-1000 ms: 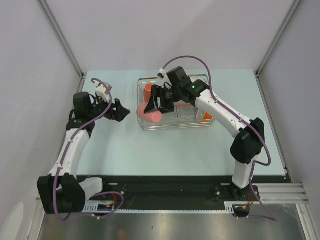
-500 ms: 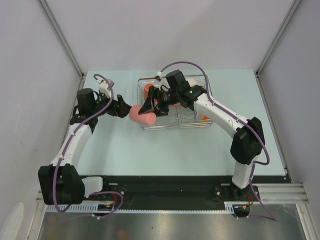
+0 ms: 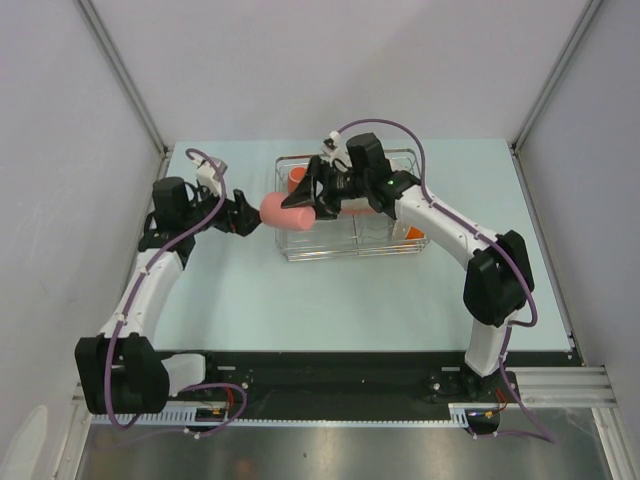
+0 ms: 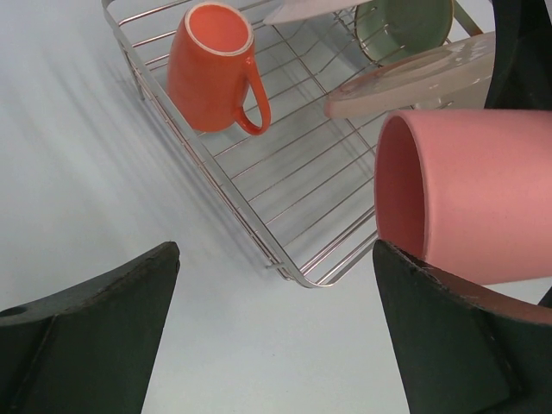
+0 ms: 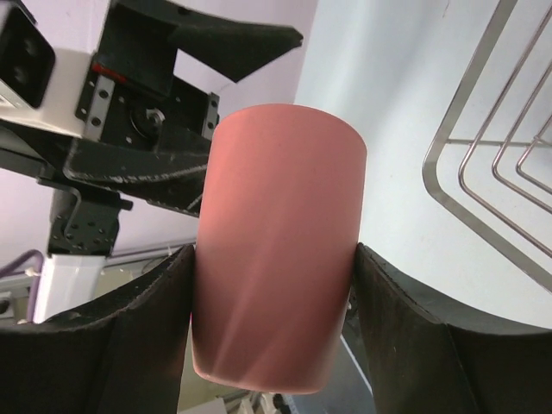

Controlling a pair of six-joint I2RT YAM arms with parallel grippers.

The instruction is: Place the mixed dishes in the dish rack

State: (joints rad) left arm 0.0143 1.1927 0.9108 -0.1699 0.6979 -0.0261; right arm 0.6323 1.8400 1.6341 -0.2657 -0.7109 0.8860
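The left end effector stands wide open and holds nothing. Just ahead of its fingers the pinkish cup hangs on its side, mouth toward it. The right end effector grips that cup by its sides, above the near-left edge of the dish rack. Beyond both, the orange-red mug stands in the rack.

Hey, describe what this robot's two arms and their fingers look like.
Both the left arm and the right arm have slim white links between bulky black joint housings. A purple cable loops loosely along each one. The right arm shows a small green light near its wrist. The fingers are matte black, broad wedges that taper toward the tip.
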